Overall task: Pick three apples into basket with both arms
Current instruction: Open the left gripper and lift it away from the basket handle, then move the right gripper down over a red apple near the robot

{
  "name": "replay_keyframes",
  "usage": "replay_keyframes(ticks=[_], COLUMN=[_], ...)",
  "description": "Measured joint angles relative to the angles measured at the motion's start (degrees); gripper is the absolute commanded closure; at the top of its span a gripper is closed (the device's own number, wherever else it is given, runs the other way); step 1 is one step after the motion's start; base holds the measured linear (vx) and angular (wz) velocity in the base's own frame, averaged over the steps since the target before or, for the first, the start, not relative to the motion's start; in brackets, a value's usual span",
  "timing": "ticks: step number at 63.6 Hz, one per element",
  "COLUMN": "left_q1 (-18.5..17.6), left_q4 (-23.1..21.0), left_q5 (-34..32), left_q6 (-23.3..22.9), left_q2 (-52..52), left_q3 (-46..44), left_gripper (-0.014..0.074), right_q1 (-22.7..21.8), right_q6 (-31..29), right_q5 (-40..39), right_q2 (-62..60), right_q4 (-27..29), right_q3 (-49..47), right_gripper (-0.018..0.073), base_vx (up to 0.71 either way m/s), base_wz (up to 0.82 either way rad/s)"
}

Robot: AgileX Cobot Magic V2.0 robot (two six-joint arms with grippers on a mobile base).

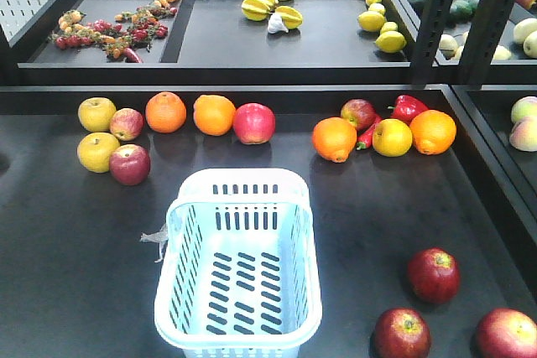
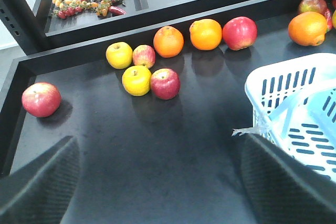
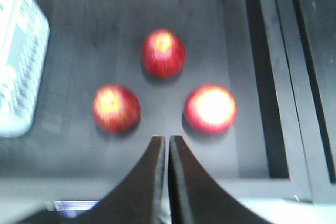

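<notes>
No readable writing.
Basket (image 1: 243, 177) and apples (image 3: 163, 53) show none, though the right wrist view is perhaps too blurred.

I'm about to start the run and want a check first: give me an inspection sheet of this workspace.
Surface: dark matte table with a raised edge.
Job's things: basket empty, centre; three apples on the table to its right.
Clutter: oranges, pepper, yellow fruit along the back edge.
Grippers: left gripper open, empty; right gripper shut, empty, aimed at the apples.
Cables: nothing seen.
Surroundings: rear shelf with starfruit and lemons.
</notes>
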Motion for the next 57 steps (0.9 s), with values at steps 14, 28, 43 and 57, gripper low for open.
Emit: replay_keyframes(ticks=[14, 28, 43, 57], left_q1=[0.0, 0.0, 0.0, 0.0], left_q4=[0.0, 0.0, 0.0, 0.0], left_q5=[0.0, 0.0, 0.0, 0.0], left_q6=[0.0, 0.0, 0.0, 0.0], left_q2=[0.0, 0.0, 0.0, 0.0], left_q3=[0.0, 0.0, 0.0, 0.0], left_gripper=[0.0004, 0.0004, 0.0004, 0.0004], right_q1=[0.0, 0.0, 0.0, 0.0], right_q6=[-2.5, -3.4, -12.2, -20.2], right_q5=[4.8, 5.3, 5.3, 1.8], right_q2=[0.0, 0.0, 2.5, 11.2], right_q4=[0.0, 0.0, 2.9, 11.7], right_q3=[0.0, 0.0, 0.0, 0.0], right_gripper=[0.0178, -0.0106, -0.0134, -0.0125], base_vx=[0.0, 0.0, 0.0, 0.0], base_wz=[0.0, 0.0, 0.0, 0.0])
